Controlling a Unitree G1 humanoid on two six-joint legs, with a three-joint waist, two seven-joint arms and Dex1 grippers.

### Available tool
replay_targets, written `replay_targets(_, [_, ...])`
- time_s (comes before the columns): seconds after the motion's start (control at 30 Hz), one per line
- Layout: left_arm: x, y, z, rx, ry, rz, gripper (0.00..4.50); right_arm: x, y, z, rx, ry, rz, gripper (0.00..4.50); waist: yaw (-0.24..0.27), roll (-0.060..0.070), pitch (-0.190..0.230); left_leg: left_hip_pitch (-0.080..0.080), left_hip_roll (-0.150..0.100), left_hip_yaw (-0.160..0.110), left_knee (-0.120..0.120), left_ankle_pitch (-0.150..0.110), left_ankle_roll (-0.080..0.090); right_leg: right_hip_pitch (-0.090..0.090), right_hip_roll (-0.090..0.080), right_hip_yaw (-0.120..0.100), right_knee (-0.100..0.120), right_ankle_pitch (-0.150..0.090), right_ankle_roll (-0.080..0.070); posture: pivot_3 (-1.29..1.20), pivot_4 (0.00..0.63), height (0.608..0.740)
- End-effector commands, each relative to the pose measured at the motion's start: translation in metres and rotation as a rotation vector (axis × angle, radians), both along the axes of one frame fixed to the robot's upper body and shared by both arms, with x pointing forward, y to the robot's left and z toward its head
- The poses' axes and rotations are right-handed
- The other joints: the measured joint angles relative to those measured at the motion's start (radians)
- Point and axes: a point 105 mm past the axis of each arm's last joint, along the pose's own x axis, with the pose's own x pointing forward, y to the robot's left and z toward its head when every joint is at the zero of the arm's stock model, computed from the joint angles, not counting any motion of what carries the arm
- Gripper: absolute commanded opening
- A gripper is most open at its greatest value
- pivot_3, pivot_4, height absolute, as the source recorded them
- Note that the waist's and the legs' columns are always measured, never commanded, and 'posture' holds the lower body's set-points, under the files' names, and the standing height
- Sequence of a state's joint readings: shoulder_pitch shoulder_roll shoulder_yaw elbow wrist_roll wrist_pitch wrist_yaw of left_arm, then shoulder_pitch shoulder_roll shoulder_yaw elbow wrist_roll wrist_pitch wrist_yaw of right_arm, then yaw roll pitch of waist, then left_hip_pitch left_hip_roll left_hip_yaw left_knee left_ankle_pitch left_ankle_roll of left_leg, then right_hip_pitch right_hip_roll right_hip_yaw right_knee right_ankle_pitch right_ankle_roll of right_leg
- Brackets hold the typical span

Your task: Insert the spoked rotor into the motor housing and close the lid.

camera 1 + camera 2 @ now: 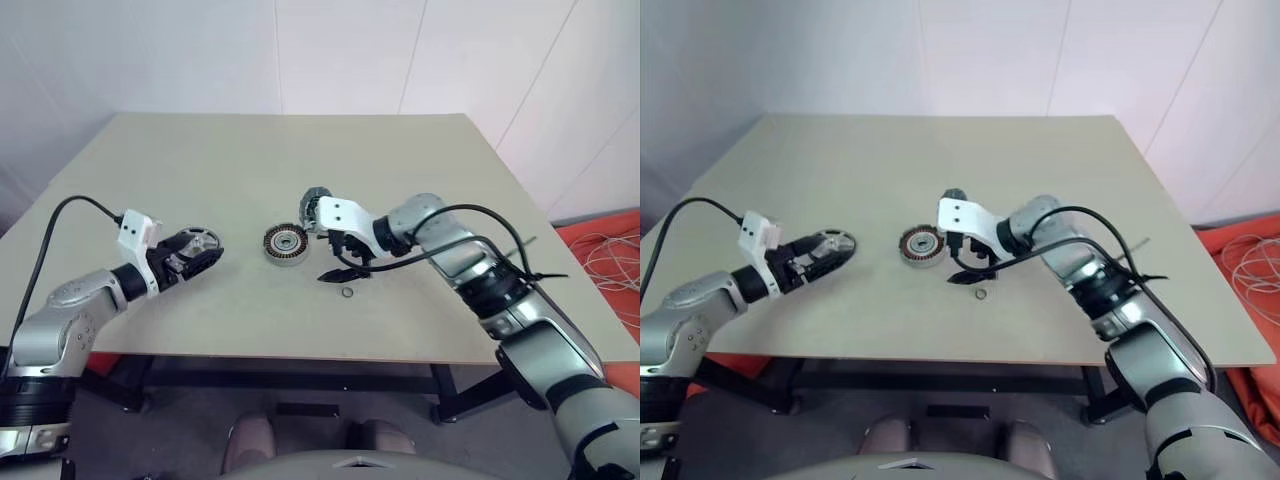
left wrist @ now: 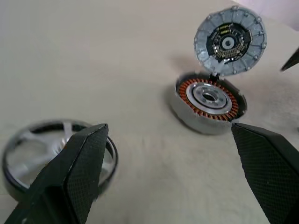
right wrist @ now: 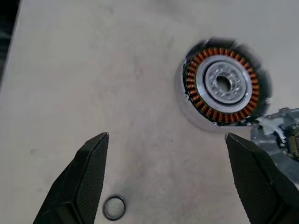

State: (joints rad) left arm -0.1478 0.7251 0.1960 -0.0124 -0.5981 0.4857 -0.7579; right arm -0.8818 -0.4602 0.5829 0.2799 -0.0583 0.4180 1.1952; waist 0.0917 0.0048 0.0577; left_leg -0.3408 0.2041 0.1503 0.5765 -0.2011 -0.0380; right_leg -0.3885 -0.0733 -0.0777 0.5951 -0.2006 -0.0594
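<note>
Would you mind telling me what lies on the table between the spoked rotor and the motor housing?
Nothing: the left wrist view shows bare tabletop between the spoked rotor and the motor housing.

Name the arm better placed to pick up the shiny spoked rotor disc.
Left. The open left gripper hovers right by the shiny, dark-rimmed spoked rotor, which lies flat on the beige table. The open right gripper is over by the copper-wound motor housing.
</note>
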Motion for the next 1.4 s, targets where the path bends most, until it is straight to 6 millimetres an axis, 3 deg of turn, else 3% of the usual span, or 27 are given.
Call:
replay_targets(0.03, [-0.003, 0.011, 0.012, 0.087, -0.087, -0.017, 4.48, 0.009, 0.011, 0.003, -0.084, -0.041, 0.063, 4.50, -0.003, 0.000, 0.000, -0.002, 0.000, 0.000, 0.000, 0.000, 0.000, -0.003, 0.000, 0.000, 0.001, 0.000, 0.000, 0.00, 0.000, 0.740])
replay_targets(0.17, [-0.004, 0.018, 0.015, 0.117, -0.106, -0.001, 4.48, 0.015, 0.021, -0.001, -0.168, -0.087, 0.146, 4.50, -0.008, -0.001, 0.001, -0.010, 0.001, 0.000, 0.005, 0.002, -0.005, -0.014, 0.000, 0.001, 0.012, -0.003, -0.005, 0.00, 0.000, 0.740])
replay_targets(0.67, [-0.010, 0.010, 0.018, 0.082, -0.109, 0.013, 4.48, 0.034, 0.051, -0.006, -0.334, -0.287, 0.320, 4.50, -0.025, -0.002, 0.002, -0.007, 0.002, -0.001, 0.006, 0.003, -0.006, -0.015, 0.000, 0.001, 0.020, -0.004, -0.008, 0.00, 0.000, 0.740])
replay_targets(0.77, [-0.011, 0.010, 0.018, 0.082, -0.109, 0.018, 4.50, 0.036, 0.052, -0.012, -0.364, -0.305, 0.334, 3.89, -0.025, -0.002, 0.002, -0.007, 0.002, -0.001, 0.006, 0.003, -0.006, -0.016, 0.000, 0.001, 0.021, -0.005, -0.008, 0.00, 0.000, 0.740])
replay_targets(1.13, [-0.007, 0.011, 0.019, 0.084, -0.114, 0.029, 4.50, 0.040, 0.061, -0.014, -0.385, -0.398, 0.394, 0.06, -0.027, -0.001, 0.002, -0.004, 0.002, -0.001, 0.007, 0.004, -0.007, -0.015, 0.000, 0.002, 0.025, -0.006, -0.010, 0.00, 0.000, 0.740])
replay_targets(1.4, [-0.003, 0.006, 0.019, 0.063, -0.121, 0.022, 4.50, 0.034, 0.075, 0.001, -0.334, -0.448, 0.464, 0.03, -0.027, -0.001, 0.003, -0.005, 0.003, 0.000, 0.007, 0.004, -0.007, -0.017, 0.000, 0.002, 0.028, -0.006, -0.011, 0.00, 0.000, 0.740])
